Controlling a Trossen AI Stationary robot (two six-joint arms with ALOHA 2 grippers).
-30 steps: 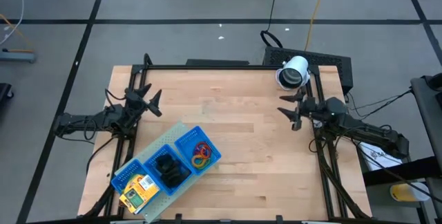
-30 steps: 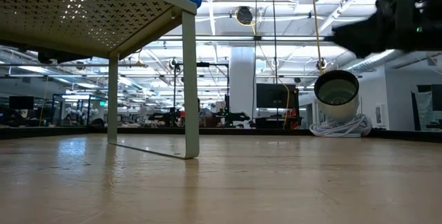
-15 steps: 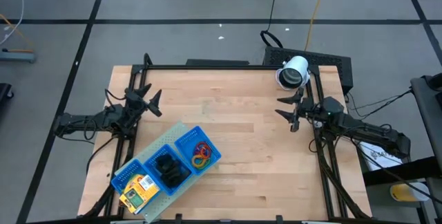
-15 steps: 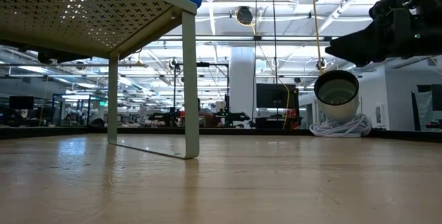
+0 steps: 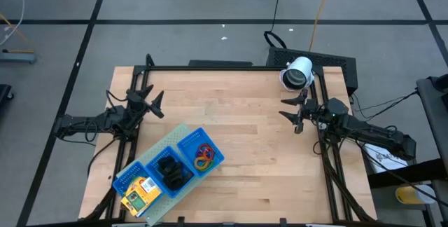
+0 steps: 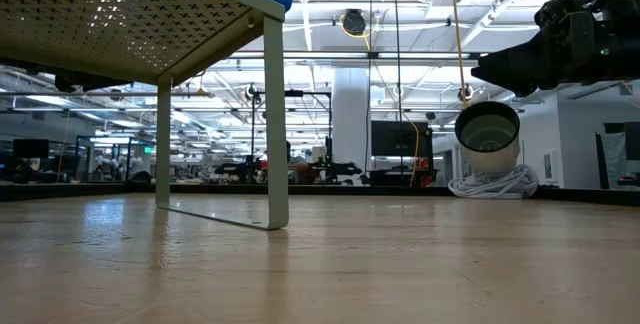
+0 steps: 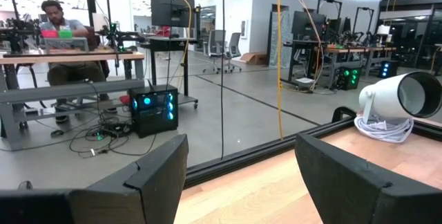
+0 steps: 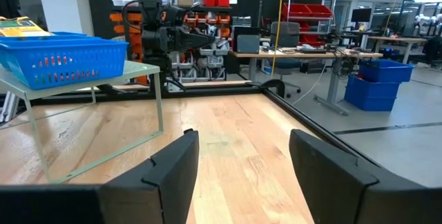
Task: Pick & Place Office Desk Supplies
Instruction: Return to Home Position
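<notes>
A blue three-compartment tray rests on a pale green perforated stand at the table's near left. It holds yellow printed packs, black clips and coloured rings, one kind to each compartment. My left gripper hovers open at the left edge, level, with nothing between its fingers. At the right edge my right gripper is open too and holds nothing. It points level across the table toward the left edge.
A white cylindrical device stands at the far right corner, just beyond my right gripper. The stand's legs stand on the wood. Bare wooden tabletop stretches between the two arms. A person sits at a desk in the room behind.
My right gripper has dipped slightly, its fingers as far apart as before. The tray and its contents have stayed where they were.
</notes>
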